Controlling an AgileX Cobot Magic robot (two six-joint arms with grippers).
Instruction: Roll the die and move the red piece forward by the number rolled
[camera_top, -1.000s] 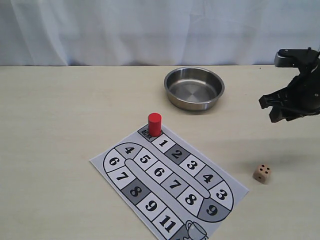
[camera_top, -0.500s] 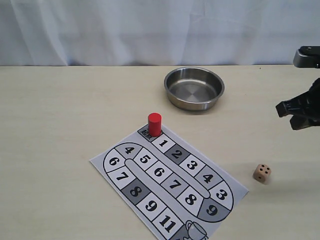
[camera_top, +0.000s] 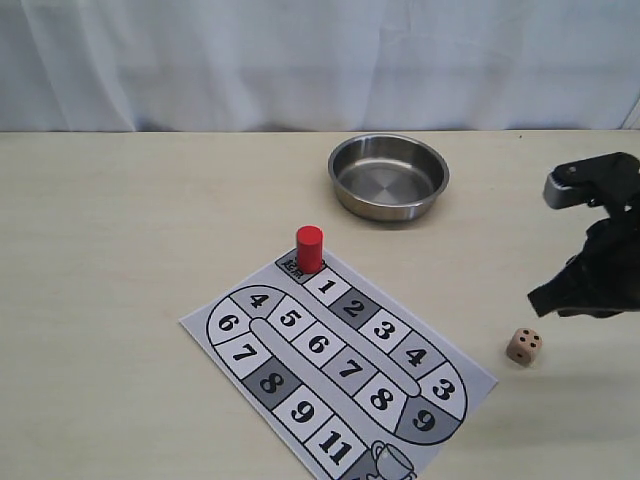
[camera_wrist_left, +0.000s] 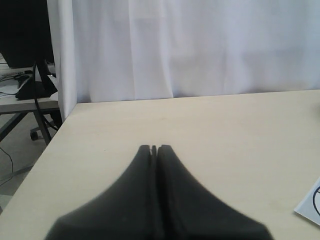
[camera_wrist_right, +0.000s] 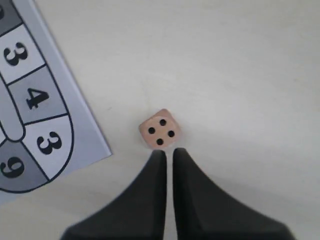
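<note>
The die (camera_top: 524, 346) lies on the table to the right of the board; in the right wrist view the die (camera_wrist_right: 160, 128) shows four dark pips on top. My right gripper (camera_top: 552, 298) hangs just above and behind it, and its tips (camera_wrist_right: 169, 151) stand almost together with nothing between them, just short of the die. The red piece (camera_top: 309, 248) stands upright on the start square at the board's far end. My left gripper (camera_wrist_left: 154, 147) is shut and empty over bare table, and it does not show in the exterior view.
The numbered paper board (camera_top: 340, 362) lies diagonally in the middle; its edge (camera_wrist_right: 85, 130) runs close to the die and a corner (camera_wrist_left: 311, 204) shows in the left wrist view. A steel bowl (camera_top: 388, 176) sits behind it. A white curtain lines the table's back edge.
The right arm swung out toward the right edge, then came toward the camera and inward to hover close by the die. The die, red piece and board have not moved.
</note>
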